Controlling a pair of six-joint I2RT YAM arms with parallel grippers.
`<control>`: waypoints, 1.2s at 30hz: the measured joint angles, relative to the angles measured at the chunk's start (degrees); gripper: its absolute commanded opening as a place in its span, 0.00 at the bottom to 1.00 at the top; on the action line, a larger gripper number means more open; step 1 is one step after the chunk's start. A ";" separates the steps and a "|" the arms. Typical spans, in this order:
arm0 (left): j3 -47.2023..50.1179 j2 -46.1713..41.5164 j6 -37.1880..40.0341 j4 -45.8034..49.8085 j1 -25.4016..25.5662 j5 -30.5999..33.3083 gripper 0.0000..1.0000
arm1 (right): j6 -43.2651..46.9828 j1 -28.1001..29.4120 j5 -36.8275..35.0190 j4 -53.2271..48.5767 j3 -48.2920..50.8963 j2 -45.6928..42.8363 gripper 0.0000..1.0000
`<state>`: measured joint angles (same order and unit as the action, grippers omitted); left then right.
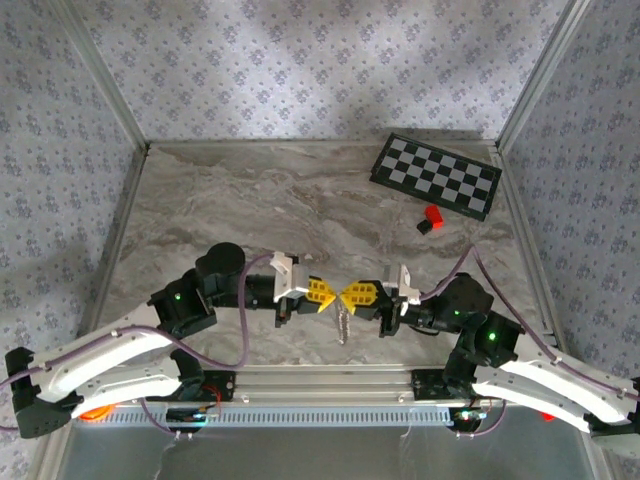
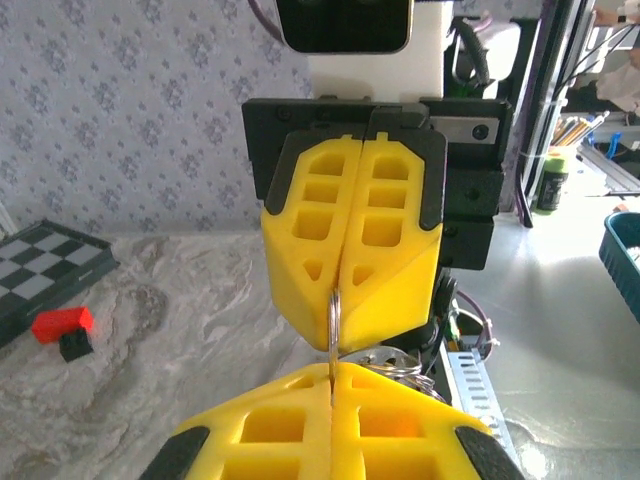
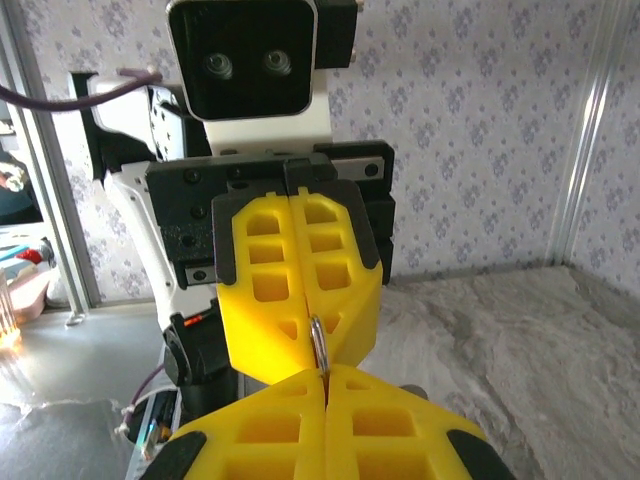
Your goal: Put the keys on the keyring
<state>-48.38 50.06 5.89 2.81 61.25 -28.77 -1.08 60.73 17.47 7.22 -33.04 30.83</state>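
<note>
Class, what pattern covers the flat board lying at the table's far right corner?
The board has a checked pattern of dark and pale squares, clearest in the top external view.

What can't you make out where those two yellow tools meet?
- Keyring loop: both wrist views, mostly pinched inside the shut left tool and right tool; a sliver shows.
- Chain: top view, too small to tell what hangs on it.
- Silvery bits: left wrist view, half hidden behind the left tool.
</note>
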 measured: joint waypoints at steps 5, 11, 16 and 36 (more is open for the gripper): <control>-3.30 1.40 2.80 7.41 0.00 1.97 0.00 | 1.36 0.11 -2.73 -7.06 -0.66 -0.98 0.44; -8.59 4.11 8.04 17.62 0.00 4.28 0.00 | 3.67 2.01 -7.32 -17.33 -5.86 -1.09 0.45; -12.55 8.11 11.34 26.08 0.00 5.51 0.00 | 5.64 4.44 -10.19 -22.97 -8.44 1.07 0.40; -15.54 12.02 14.25 35.17 0.00 5.40 0.00 | 8.04 6.19 -12.74 -24.39 -8.41 7.61 0.35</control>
<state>-63.92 62.08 20.14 37.98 61.25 -23.38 6.96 66.92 4.73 -17.17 -41.45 38.44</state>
